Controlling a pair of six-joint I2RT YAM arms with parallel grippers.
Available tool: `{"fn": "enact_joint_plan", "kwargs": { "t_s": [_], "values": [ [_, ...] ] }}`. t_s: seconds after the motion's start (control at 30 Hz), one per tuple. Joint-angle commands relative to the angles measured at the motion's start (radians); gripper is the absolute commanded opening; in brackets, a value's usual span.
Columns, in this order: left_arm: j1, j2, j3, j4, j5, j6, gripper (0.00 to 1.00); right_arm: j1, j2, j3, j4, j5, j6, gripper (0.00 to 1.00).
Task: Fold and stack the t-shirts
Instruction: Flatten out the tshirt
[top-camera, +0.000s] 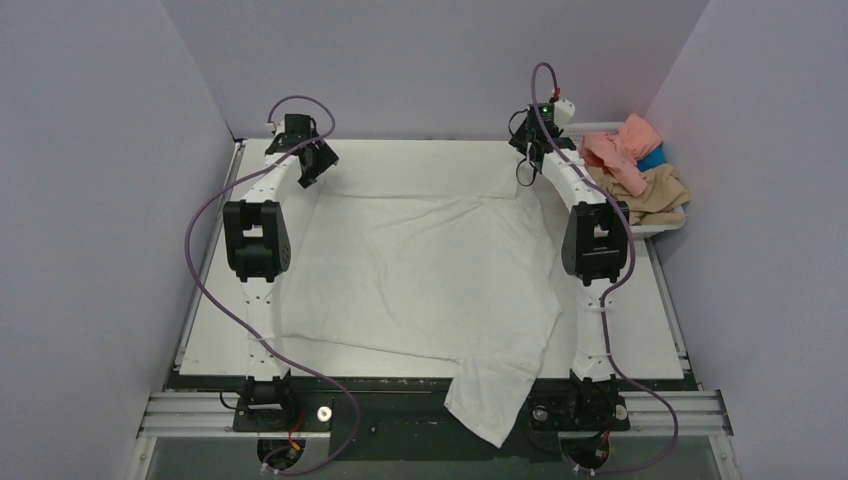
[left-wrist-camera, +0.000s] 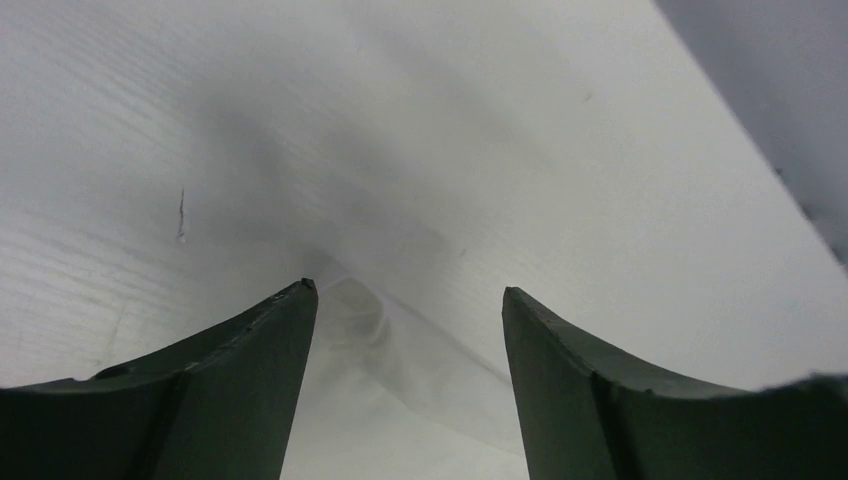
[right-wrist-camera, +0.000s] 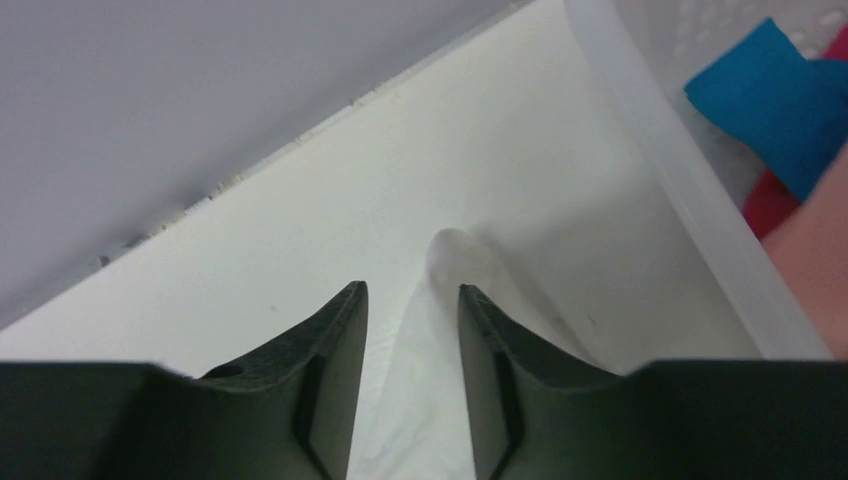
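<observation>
A white t-shirt (top-camera: 430, 270) lies spread flat on the table, one end hanging over the near edge (top-camera: 490, 405). My left gripper (top-camera: 312, 165) hovers open just past its far left corner; in the left wrist view that corner (left-wrist-camera: 365, 315) lies on the table below the open left gripper (left-wrist-camera: 405, 290). My right gripper (top-camera: 525, 175) is over the far right corner. In the right wrist view the right gripper (right-wrist-camera: 413, 288) stands open, with the cloth tip (right-wrist-camera: 450, 250) loose between its fingers. Pink (top-camera: 620, 150), tan (top-camera: 645, 195) and blue (top-camera: 652, 158) t-shirts fill the basket.
The white basket (top-camera: 655, 228) stands at the back right, close beside my right arm; its rim (right-wrist-camera: 660, 170) runs just right of the right gripper. Walls close in the table on the back and both sides.
</observation>
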Motion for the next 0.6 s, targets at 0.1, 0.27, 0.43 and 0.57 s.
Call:
{"fn": "enact_joint_plan", "kwargs": {
  "t_s": [0.1,0.27,0.43,0.57],
  "values": [
    [0.004,-0.062,0.233,-0.179,-0.091,0.022,0.84,-0.005,-0.081,0.076,-0.08,-0.089,0.004,0.8],
    [-0.023,-0.201,0.057,-0.193,-0.094,0.053,0.86,0.008,-0.233,-0.186,-0.111,-0.179,0.011,0.87],
    [-0.089,-0.404,-0.372,-0.01,0.005,0.063,0.88,0.036,-0.298,-0.357,-0.137,-0.219,0.084,0.87],
    [-0.155,-0.489,-0.572,0.058,0.003,0.043,0.89,0.045,-0.252,-0.374,-0.108,-0.227,0.158,0.84]
  ]
}}
